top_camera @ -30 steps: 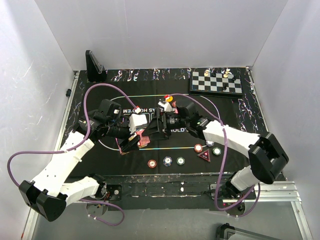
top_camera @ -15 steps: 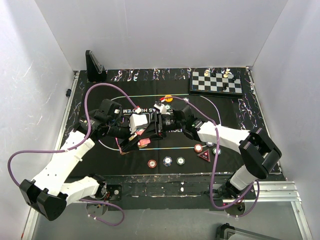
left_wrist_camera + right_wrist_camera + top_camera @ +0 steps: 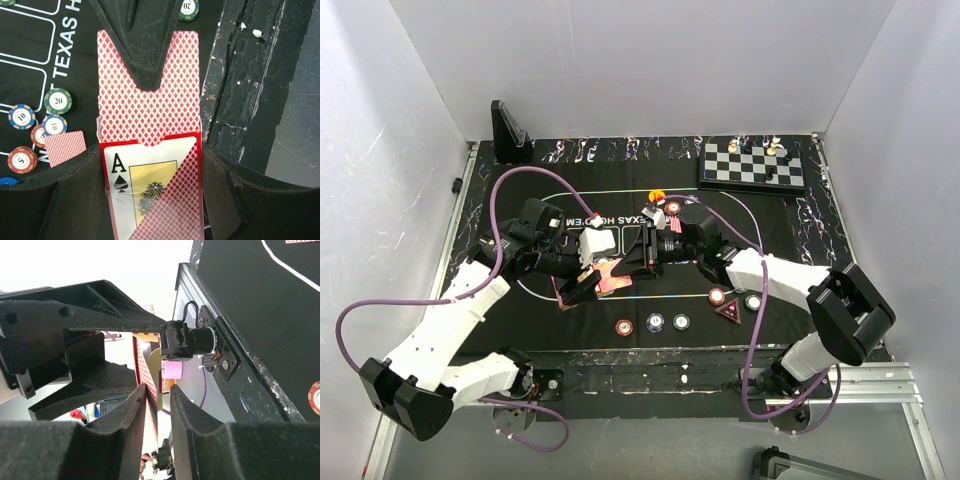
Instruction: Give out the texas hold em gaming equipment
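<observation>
**A:** Where is the deck?

**B:** In the card box point(image 3: 150, 205), red cardboard with a clear window that shows an ace of spades. The left gripper point(image 3: 150, 152) has it clamped side to side between matte black fingers, over the mat and left of its middle. One red-backed card point(image 3: 149, 115), glossy with a fine diamond lattice, sticks halfway out of the box's notched mouth.

**A:** And the other arm?

**B:** The right gripper point(image 3: 159, 390) straddles that card's far end. One tapered finger point(image 3: 145, 45) lies across the card's back. Seen edge-on, the card leans against one pad with a sliver of light beside the other. The jaws are narrowly apart, not pinched.

**A:** Anything you can't make out?

**B:** The box's lower end runs off the left wrist view. From above, the two grippers cover box and card only partly. A loose card point(image 3: 65, 148) lies face down just beside round, stripe-edged chips point(image 3: 57, 101) in green, blue and red. Another chip is cut by the top edge of that view.

**A:** And the surroundings?

**B:** The mat point(image 3: 30, 65) is matte black with white lettering and outlined boxes. A red triangular marker point(image 3: 728, 311) sits near its front edge. Under the mat is a cracked, black table cover point(image 3: 240, 75) flecked with white. A chessboard point(image 3: 752, 165) sits at the far right corner. Plain white walls point(image 3: 640, 70) close three sides.
</observation>
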{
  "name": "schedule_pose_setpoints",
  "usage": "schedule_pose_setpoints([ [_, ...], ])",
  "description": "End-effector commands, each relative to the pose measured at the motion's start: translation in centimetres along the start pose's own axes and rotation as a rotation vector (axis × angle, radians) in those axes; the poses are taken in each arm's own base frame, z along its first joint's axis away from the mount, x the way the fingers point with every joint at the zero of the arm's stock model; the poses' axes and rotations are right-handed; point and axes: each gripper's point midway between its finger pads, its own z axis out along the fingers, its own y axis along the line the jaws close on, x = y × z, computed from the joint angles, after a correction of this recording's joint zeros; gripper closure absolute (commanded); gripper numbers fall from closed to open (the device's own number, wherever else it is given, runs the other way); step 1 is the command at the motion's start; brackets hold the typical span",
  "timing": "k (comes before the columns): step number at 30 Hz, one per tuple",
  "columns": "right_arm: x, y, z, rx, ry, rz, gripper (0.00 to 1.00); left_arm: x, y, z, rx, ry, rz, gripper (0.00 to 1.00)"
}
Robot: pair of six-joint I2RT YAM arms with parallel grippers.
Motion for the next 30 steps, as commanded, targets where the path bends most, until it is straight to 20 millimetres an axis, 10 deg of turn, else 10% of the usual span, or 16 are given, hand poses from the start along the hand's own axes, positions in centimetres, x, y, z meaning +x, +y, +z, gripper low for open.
schedule_pose_setpoints([
  [1,0.1,0.5,-1.3,-0.019,-0.019,-0.021,0.7,-2.5,0.1,-0.9,-0.011,-0.077,0.054,0.78],
  [12,-0.2,0.2,-3.8,0.001,-0.062,-0.021,0.95,-2.3,0.1,-0.8,-0.011,-0.074,0.055,0.78],
  [20,-1.3,-0.8,-9.1,0.085,-0.163,-0.056,0.99,-2.1,0.0,-0.8,-0.011,-0.072,0.057,0.78],
  [30,-0.7,-11.2,-12.5,0.367,-0.204,0.045,0.99,-2.1,-0.1,-0.8,-0.008,-0.076,0.054,0.78],
])
